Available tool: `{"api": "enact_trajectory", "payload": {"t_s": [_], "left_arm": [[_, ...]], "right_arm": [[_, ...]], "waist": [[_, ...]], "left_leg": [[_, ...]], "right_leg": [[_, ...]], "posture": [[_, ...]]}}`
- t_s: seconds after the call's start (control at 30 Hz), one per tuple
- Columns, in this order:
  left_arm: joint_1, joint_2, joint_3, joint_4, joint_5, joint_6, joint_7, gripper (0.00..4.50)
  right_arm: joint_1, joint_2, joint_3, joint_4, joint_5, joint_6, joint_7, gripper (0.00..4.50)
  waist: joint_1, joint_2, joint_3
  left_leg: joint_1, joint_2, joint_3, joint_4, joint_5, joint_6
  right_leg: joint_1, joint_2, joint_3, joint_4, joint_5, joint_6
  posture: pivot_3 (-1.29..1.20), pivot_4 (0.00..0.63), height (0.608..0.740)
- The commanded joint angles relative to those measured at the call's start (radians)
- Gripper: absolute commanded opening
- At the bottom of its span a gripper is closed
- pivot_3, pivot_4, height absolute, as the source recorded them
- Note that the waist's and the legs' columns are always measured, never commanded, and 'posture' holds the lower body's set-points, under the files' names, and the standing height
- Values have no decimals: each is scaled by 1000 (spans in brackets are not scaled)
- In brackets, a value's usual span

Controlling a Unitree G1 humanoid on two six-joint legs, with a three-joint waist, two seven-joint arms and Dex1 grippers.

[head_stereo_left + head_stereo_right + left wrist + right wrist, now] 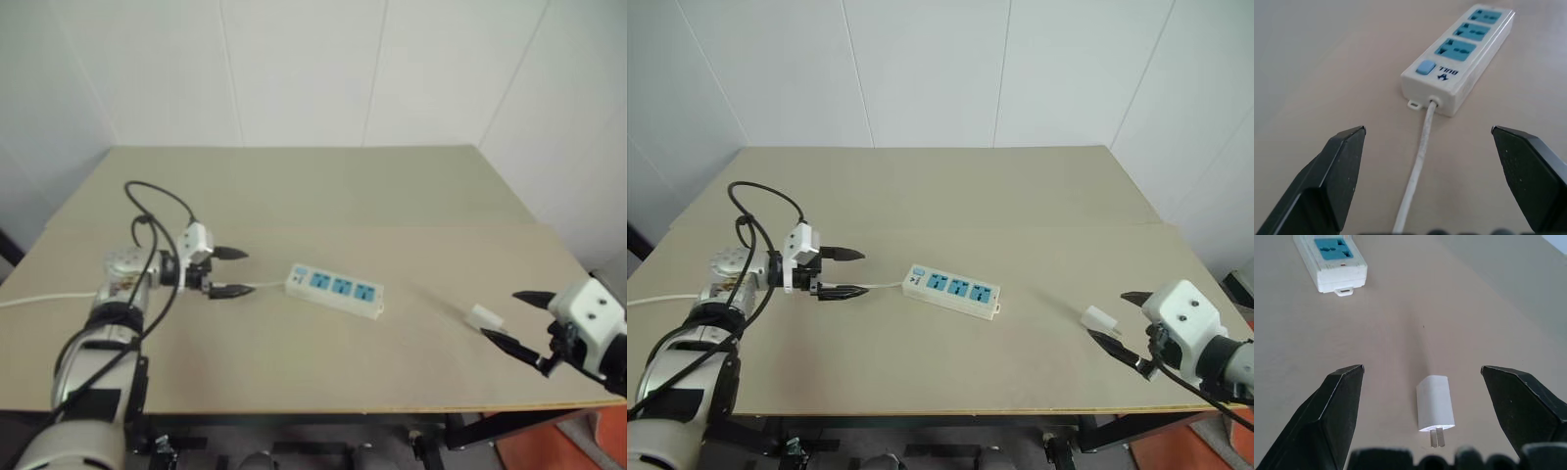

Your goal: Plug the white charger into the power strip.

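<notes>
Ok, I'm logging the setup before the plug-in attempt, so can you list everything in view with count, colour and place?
Long rectangular power strip: one, white with three blue socket faces, mid-table.
Thin power strip cord: one, white, running from the strip's switch end toward the table's left edge.
Small boxy white charger: one, white with metal prongs, lying on the table right of the strip.
Flat wooden table: one, beige.
Left gripper: black fingers, open, astride the cord.
Right gripper: black fingers, open, either side of the charger.

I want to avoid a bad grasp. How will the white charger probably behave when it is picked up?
The white charger looks like a small rigid box, so probably stiff and light. Its smooth faces may slip. Lying flat on the table, it should not roll, though a nudge could spin it.
</notes>
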State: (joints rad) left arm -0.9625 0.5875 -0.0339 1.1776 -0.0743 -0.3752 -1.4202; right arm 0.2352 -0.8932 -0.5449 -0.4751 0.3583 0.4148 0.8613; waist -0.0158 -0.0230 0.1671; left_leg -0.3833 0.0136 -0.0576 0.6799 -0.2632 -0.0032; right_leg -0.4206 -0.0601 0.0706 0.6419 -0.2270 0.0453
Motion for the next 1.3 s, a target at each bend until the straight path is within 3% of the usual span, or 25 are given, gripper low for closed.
{"api": "enact_trajectory", "payload": {"t_s": [0.03, 0.37, 0.4, 0.5, 0.87, 1.0, 1.13, 1.23, 1.3], "left_arm": [[-54, -35, -3, 71, 42, -18, 54, 4481], [-97, -118, -67, 142, 193, 11, 196, 4481], [-101, -124, -73, 148, 204, 34, 203, 4306], [-109, -131, -83, 158, 226, 81, 196, 3614], [-112, -123, -67, 148, 221, 151, 101, 19], [-91, -118, -63, 121, 226, 64, 177, 19], [-90, -121, -30, 64, 165, 126, 106, 19], [-62, -118, -61, -83, 177, 325, 122, 19], [30, -116, -57, -346, 130, 519, 107, 19]], "right_arm": [[-47, 19, 20, -62, 13, 32, -59, 4500], [-93, 19, 50, -248, 71, 254, -171, 4500], [-94, 24, 57, -264, 72, 267, -181, 4500], [-101, 39, 72, -286, 69, 298, -213, 4500], [-135, 64, 149, -310, 56, 367, -295, 4500], [-135, 59, 176, -302, 44, 360, -302, 4500], [-144, 58, 189, -299, 51, 365, -306, 4500], [-136, 64, 205, -295, 41, 353, -310, 4500], [-138, 77, 220, -285, 35, 352, -324, 4500]], "waist": [[-2, 0, 0], [-1, 0, 0], [-1, 0, 0], [1, 0, 0], [-2, 0, -1], [-3, 0, -1], [-3, 0, -1], [-3, -1, -1], [-3, 0, -1]], "left_leg": [[0, 0, 0, 0, 0, 0], [0, 0, 0, 0, 0, 0], [0, 0, 0, 0, 0, 0], [0, -1, -1, 1, 0, 0], [2, 0, 0, 0, 0, 0], [1, 0, 0, 0, 0, 0], [1, 0, 0, 1, 0, 0], [-1, 0, -1, 0, 0, 0], [-1, 0, -1, 0, 0, 0]], "right_leg": [[0, 0, 0, 0, 0, 0], [0, 0, 0, 1, 0, 0], [-1, 0, 0, 1, 0, 0], [0, 0, 0, 2, 0, 0], [1, 0, 0, 3, 0, 0], [0, 0, 0, 2, 0, 0], [0, 0, 0, 3, 0, 0], [-1, 0, 0, 2, 0, 0], [-1, 0, 0, 2, 0, 0]], "posture": [[0, 150, 740], [0, 150, 740], [0, 150, 740], [0, 150, 740], [0, 150, 740], [0, 150, 740], [0, 150, 740], [0, 150, 740], [0, 150, 740]]}}
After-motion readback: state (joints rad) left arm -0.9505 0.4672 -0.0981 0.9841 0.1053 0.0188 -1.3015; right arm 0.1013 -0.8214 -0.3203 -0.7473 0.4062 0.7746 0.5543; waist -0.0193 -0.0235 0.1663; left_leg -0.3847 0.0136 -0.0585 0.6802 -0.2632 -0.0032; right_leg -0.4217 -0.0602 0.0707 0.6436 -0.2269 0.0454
